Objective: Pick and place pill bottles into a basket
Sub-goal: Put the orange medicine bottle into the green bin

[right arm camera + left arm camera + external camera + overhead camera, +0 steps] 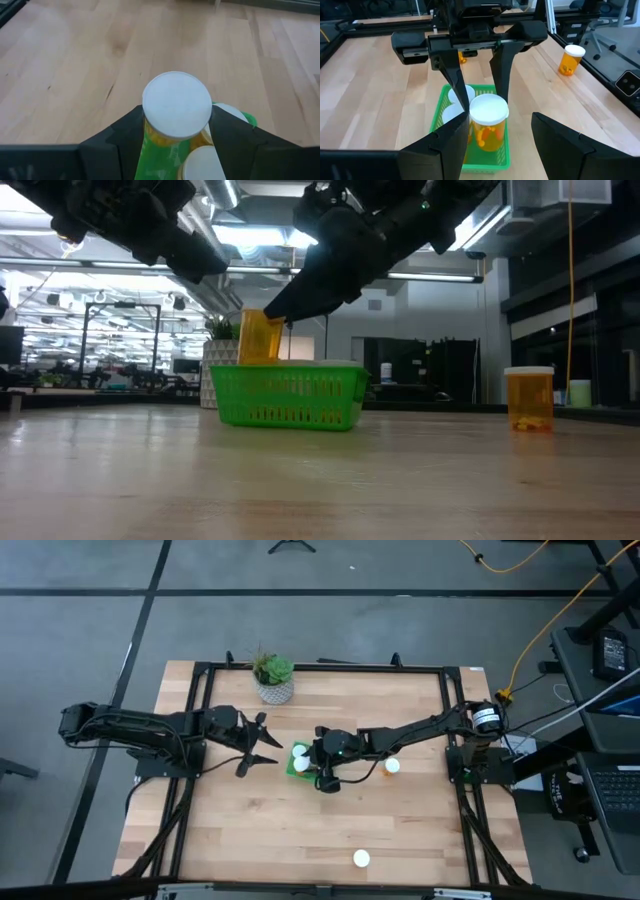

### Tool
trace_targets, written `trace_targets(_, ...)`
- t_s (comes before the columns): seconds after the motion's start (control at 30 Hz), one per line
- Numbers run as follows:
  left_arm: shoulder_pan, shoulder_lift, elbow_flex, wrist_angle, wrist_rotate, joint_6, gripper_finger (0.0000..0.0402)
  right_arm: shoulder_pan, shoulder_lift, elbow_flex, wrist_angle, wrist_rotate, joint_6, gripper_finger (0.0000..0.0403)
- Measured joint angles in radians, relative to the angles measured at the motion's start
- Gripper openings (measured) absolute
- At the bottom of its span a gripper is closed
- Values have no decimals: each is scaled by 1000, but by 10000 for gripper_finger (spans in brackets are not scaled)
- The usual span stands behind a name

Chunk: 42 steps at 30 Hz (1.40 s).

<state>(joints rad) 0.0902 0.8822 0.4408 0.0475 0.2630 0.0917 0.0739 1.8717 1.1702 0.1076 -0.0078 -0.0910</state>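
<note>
Table (300,830): a pale wooden top framed by dark rails; both arms are reached in over it from opposite sides.
Left arm: extended from the left side; the left gripper (262,743) is held just beside the basket's left edge, fingers spread apart with nothing between them.
Right arm: stretched across from the right side; the right gripper (176,131) is positioned over the basket, its fingers clamped on the sides of a pill bottle.
Potted plant (272,677): stood near the table's far edge, apart from the basket.
Basket (288,395): bright green, set on the table near its middle; white caps of other bottles (456,95) are seen inside it.
Held bottle (488,124): orange with a white cap, kept upright in the right gripper above the basket's rim, its base about level with it in the low view.
Loose bottle (392,767): stood on the table, right of the basket.
Last bottle (361,859): stood alone near the table's front edge, well apart from the basket.
</note>
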Motion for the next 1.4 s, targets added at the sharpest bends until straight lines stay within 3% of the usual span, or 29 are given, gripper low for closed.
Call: trace_targets(1.4, 0, 0, 0, -4, 0, 0, 210, -8, 74, 0, 61, 22, -27, 209)
